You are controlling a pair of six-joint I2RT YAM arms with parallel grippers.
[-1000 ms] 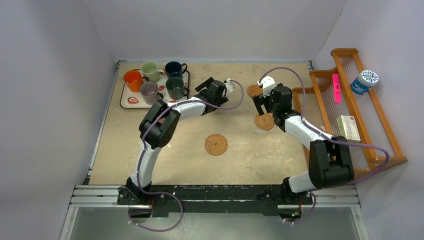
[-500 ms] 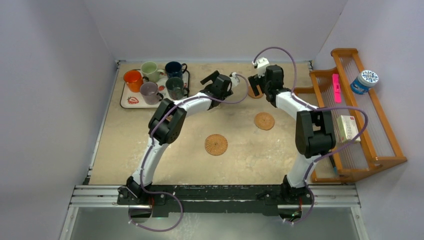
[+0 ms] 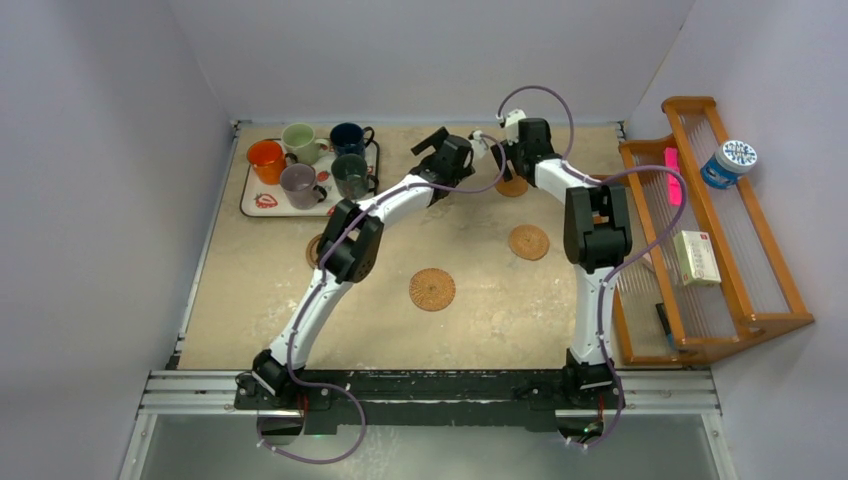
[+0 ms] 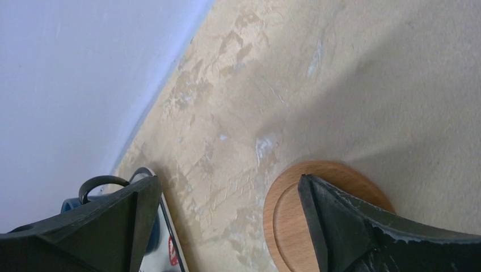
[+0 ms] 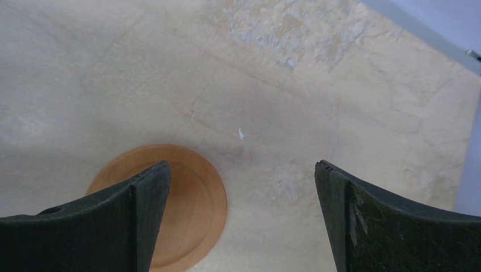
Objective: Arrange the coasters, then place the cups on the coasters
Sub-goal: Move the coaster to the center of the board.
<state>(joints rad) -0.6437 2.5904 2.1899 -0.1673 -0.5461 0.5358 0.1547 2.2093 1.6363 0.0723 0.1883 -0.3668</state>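
Five cups stand on the white tray (image 3: 262,203) at the back left: orange (image 3: 266,160), pale green (image 3: 299,142), navy (image 3: 347,137), mauve (image 3: 298,184) and dark green (image 3: 351,175). Coasters lie apart on the table: a dark woven one (image 3: 432,289), a tan one (image 3: 529,242), a plain wooden one (image 3: 513,186), and one (image 3: 314,250) half hidden by the left arm. My left gripper (image 3: 447,155) (image 4: 228,181) is open, with a wooden coaster (image 4: 286,218) under its right finger. My right gripper (image 3: 517,148) (image 5: 243,164) is open, a wooden coaster (image 5: 190,195) under its left finger.
A wooden rack (image 3: 745,290) stands along the right side and holds a blue-and-white jar (image 3: 728,163), a pink item (image 3: 673,175) and a small box (image 3: 697,255). Walls close the back and both sides. The tray's corner (image 4: 170,238) shows beside my left finger.
Both arms have stretched toward the back wall. The right gripper left the tan coaster and moved back to the plain wooden one. The left gripper moved right and back. Both stayed open.
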